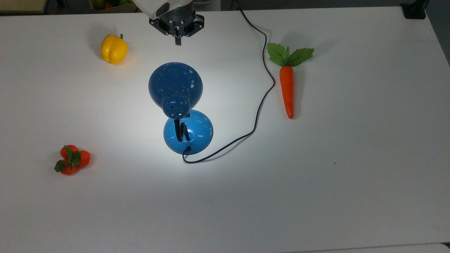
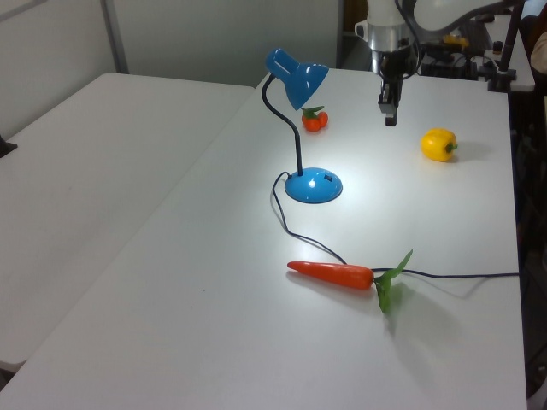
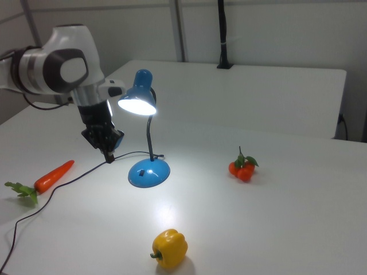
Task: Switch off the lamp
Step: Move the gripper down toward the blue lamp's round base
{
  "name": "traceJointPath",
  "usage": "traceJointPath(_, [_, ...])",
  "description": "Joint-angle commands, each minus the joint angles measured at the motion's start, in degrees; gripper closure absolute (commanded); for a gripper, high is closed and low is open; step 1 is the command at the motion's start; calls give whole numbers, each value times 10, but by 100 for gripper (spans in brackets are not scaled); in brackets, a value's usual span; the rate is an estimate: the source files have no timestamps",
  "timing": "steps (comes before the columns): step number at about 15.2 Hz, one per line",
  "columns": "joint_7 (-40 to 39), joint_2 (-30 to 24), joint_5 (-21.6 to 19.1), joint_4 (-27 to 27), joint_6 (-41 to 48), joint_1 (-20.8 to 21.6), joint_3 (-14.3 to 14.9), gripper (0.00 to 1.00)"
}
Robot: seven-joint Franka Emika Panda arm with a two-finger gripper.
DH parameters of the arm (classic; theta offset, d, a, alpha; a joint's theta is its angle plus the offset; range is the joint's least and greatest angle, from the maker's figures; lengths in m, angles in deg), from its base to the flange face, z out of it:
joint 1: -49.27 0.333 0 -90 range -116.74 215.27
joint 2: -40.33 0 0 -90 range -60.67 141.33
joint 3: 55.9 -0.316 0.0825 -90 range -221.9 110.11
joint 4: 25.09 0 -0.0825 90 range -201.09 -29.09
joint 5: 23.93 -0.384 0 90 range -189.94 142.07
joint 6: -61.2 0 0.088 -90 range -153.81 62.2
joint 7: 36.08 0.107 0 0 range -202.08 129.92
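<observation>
Approach step — glossy blue dome-shade desk lamp (image 1: 179,105), lit, stands mid white table (image 1: 351,196). Hand (image 1: 178,41) hovers near its shade, fingers together, empty. Next: reach switch on base, prob.

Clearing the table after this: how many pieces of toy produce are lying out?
3: a yellow pepper at the top view's upper left, a tangerine cluster at its lower left, and a carrot right of the lamp.

Arm (image 1: 165,8) cut off at top view's upper edge — cord (image 2: 479,275) too.
</observation>
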Motion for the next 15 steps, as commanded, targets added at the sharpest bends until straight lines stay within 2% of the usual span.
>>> traceJointPath(1, [-8, -5, -9, -77, -122, -24, 1, 100])
traceJointPath(8, [-7, 67, -6, -92, -261, -22, 1, 100])
traceJointPath(15, [-7, 108, -6, -106, -400, -16, 0, 100])
